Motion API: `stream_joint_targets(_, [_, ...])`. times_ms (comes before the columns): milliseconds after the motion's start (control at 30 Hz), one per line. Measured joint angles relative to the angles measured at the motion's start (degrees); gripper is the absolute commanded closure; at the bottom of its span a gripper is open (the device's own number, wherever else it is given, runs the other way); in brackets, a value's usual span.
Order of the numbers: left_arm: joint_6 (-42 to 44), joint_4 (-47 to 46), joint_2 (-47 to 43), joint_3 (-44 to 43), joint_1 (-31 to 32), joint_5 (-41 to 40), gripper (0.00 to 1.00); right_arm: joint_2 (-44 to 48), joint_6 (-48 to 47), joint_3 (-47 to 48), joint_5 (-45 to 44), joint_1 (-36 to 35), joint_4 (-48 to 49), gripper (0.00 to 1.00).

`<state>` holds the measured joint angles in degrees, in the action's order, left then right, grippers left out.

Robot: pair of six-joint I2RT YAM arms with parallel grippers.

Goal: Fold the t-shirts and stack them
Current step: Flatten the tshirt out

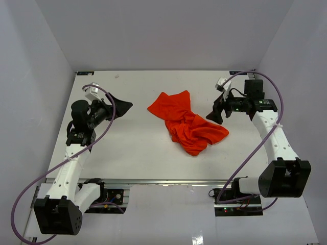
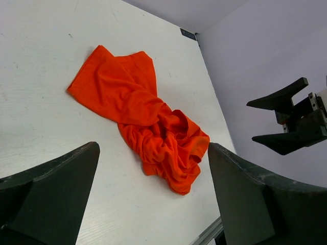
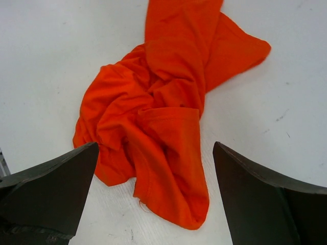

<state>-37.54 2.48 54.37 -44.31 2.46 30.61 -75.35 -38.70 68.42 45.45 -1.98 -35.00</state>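
The t-shirt (image 1: 186,122) is laid diagonally, bunched end near the right end effector (image 1: 215,111), left end effector (image 1: 122,108) farther; both are seen open, empty.

Soft, matt, creased cloth t-shirt (image 1: 187,122) on smooth matt table (image 1: 127,148)

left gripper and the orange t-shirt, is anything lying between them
Nothing: the top view shows only bare white table between the open left gripper and the t-shirt.
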Motion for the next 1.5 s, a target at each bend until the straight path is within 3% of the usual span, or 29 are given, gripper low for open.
stream_joint_targets(133, [0.0,0.11,0.76,0.0,0.0,1.33,0.02,0.74,-4.35,-1.9,-0.26,-4.31,-1.62,0.0])
stream_joint_targets(467, [-0.46,1.57,1.22,0.15,0.0,3.52,0.02,2.05,-4.94,-10.67,-14.03,-17.03,1.05,0.0])
stream_joint_targets(533, [-0.46,1.75,1.53,0.15,0.0,3.85,0.02,1.49,-6.71,-11.54,-14.53,-18.95,1.18,0.07])
stream_joint_targets(800, [-0.9,2.23,2.58,0.15,0.0,4.57,0.02,-7.5,-5.05,-8.24,-14.84,-19.32,2.43,0.16])
stream_joint_targets(933, [-1.05,2.25,2.58,0.15,0.0,4.57,0.02,-9.29,-4.61,-5.53,-15.06,-19.19,3.56,0.15])
stream_joint_targets(1200, [-1.09,2.23,2.84,0.87,0.0,4.59,0.02,-8.48,-34.67,-5.66,-5.2,-14.05,-7.61,0.28])
stream_joint_targets(1500, [-0.92,2.21,4.76,0.87,0.0,4.81,0.02,-16.57,-43.34,-2.47,-5.2,-14.12,-11.37,0.32])
